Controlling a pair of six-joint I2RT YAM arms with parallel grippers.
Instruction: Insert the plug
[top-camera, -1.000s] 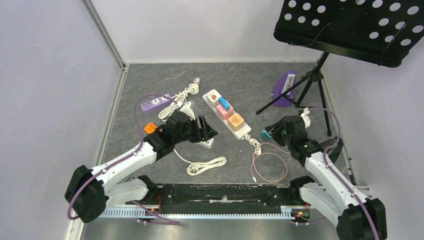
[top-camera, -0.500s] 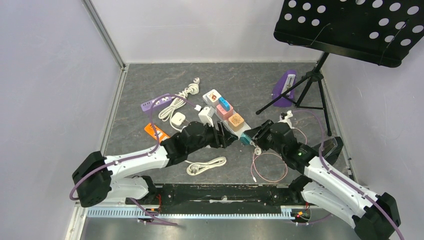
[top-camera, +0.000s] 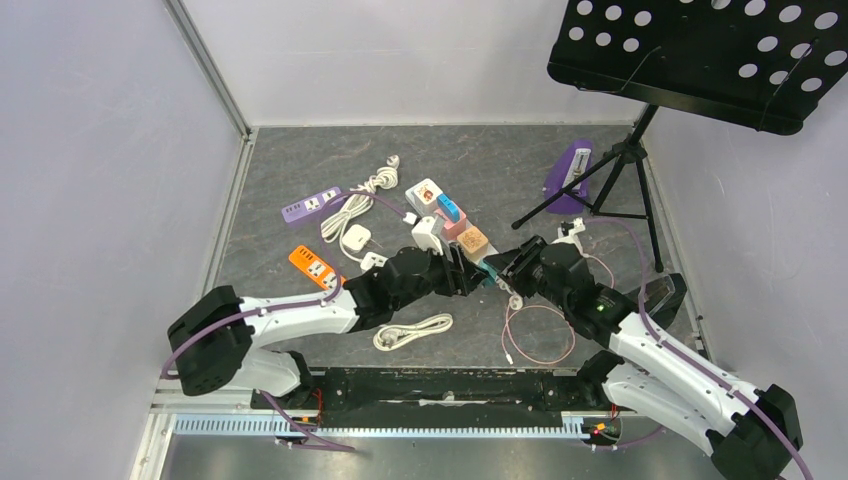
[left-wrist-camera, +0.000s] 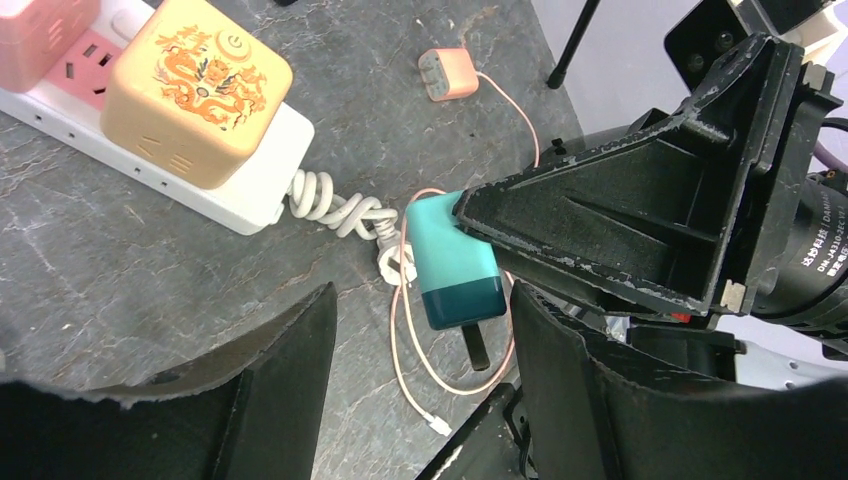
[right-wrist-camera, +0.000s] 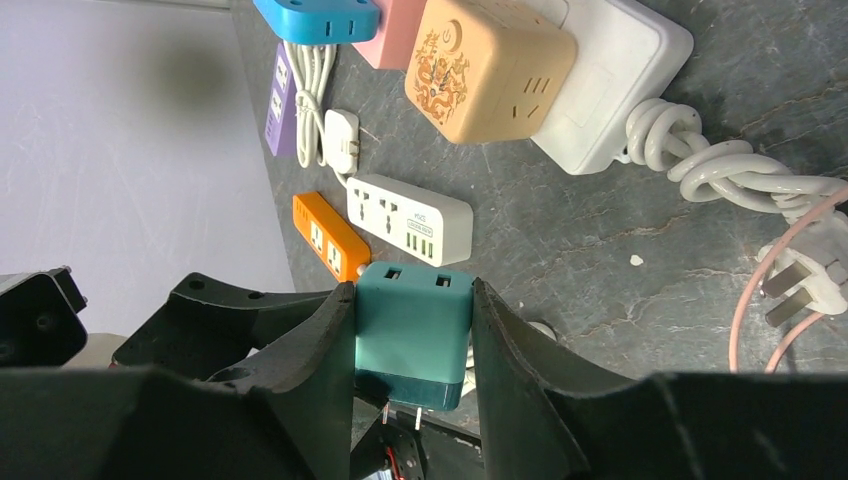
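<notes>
Seen from above, the left gripper (top-camera: 468, 272) and right gripper (top-camera: 506, 268) meet over the grey stone-look worktop (top-camera: 500, 150), with the teal two-tone block plug (top-camera: 487, 277) between them.

In the left wrist view, the left gripper is spread wide, straddling the plug without touching it.

In the right wrist view, the right gripper clamps the plug's flat sides, prongs pointing toward the bottom of the picture. This is probably a handover: close squarely on the free faces, clear of the prongs, before the right lets go.

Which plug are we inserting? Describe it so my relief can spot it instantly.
Find the white power strip mid-table; just off its cord end, the right gripper is shut on the plug. Unlike the tan cube, pink cube and blue adapter seated on the strip, it is teal with a darker band at the prong end.
</notes>
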